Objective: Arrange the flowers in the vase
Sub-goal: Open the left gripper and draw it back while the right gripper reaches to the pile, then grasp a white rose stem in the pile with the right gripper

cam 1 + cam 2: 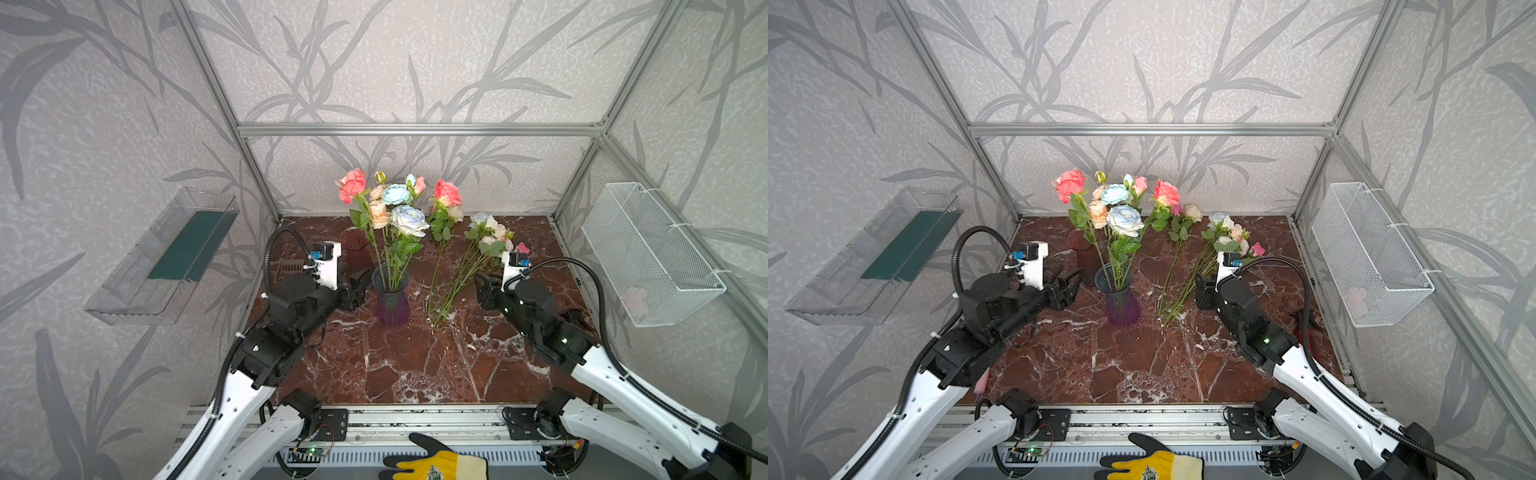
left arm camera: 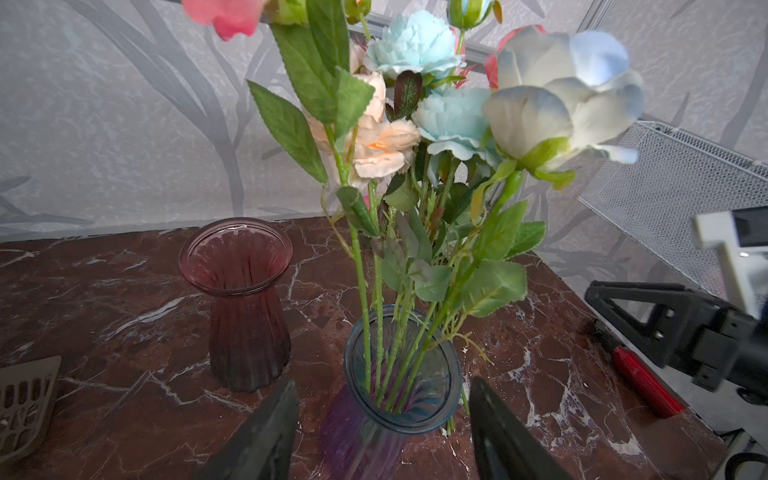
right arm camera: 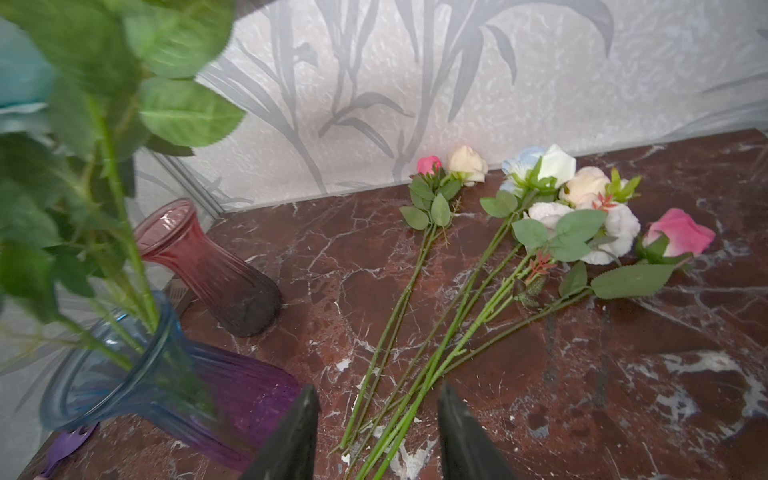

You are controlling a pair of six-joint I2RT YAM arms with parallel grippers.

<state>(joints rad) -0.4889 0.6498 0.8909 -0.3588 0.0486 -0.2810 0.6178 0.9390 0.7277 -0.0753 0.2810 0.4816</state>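
Note:
A blue-and-purple glass vase stands mid-table, and several flowers stand upright in it. More flowers lie loose on the marble to its right, heads toward the back wall. My left gripper is open just left of the vase, with the vase beyond its fingertips and nothing held. My right gripper is open just right of the loose stems, with none between its fingers.
An empty red glass vase stands behind my left gripper. A red-handled tool lies on the right of the table. A wire basket hangs on the right wall and a clear tray on the left. An empty glove rests at the front edge.

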